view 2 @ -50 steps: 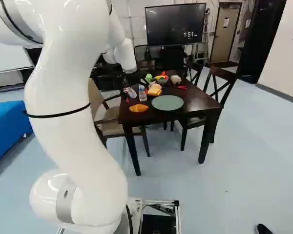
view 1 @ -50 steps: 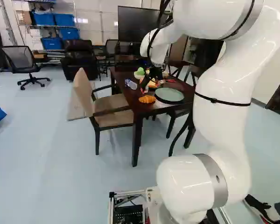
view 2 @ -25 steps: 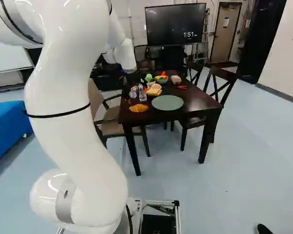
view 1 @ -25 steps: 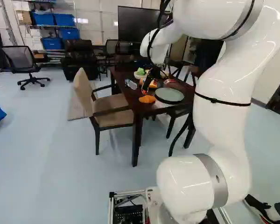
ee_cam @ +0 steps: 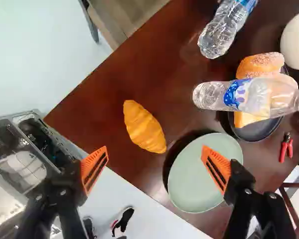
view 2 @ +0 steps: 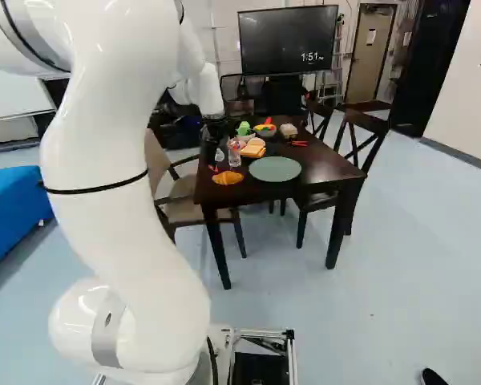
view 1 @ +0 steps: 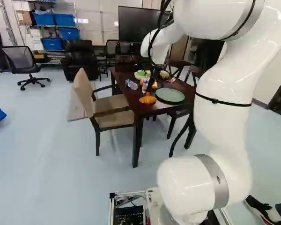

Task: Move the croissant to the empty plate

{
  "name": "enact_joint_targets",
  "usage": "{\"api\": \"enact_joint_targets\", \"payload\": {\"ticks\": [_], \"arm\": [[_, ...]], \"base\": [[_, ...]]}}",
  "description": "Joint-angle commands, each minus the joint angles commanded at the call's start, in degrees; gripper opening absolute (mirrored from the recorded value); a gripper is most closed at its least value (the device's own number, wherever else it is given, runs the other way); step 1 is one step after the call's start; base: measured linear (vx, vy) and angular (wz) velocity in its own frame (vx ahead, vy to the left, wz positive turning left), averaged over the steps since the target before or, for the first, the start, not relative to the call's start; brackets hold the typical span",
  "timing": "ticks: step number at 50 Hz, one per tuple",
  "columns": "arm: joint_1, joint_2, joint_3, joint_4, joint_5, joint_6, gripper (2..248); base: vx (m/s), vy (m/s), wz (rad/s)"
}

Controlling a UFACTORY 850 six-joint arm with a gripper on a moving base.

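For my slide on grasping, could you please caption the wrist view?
Open gripper facing a croissant beside a green plate.

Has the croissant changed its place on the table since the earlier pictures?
No. In the right base view, the croissant keeps its spot on the table beside the green plate.

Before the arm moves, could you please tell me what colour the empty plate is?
The plate is pale grey-green, best seen in the wrist view.

Near the centre of the right base view, the curved orange croissant (view 2: 228,178) lies on the dark-brown wooden table (view 2: 329,167), left of the round pale-green plate (view 2: 275,168). Behind the croissant stands a clear cylindrical plastic bottle (view 2: 234,154).
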Motion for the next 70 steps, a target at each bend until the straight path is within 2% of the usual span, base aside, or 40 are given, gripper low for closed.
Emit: {"api": "enact_joint_targets", "payload": {"ticks": [21, 36, 70], "arm": [[0.0, 0.0, 0.0, 0.0, 0.0, -12.6, 247], [0.0, -0.4, -0.1, 0.0, 0.0, -12.6, 247], [0.0, -5.7, -1.1, 0.0, 0.0, -12.6, 247]], "base": [[0.0, 0.0, 0.0], [0.0, 0.0, 0.0], [0.0, 0.0, 0.0]]}}
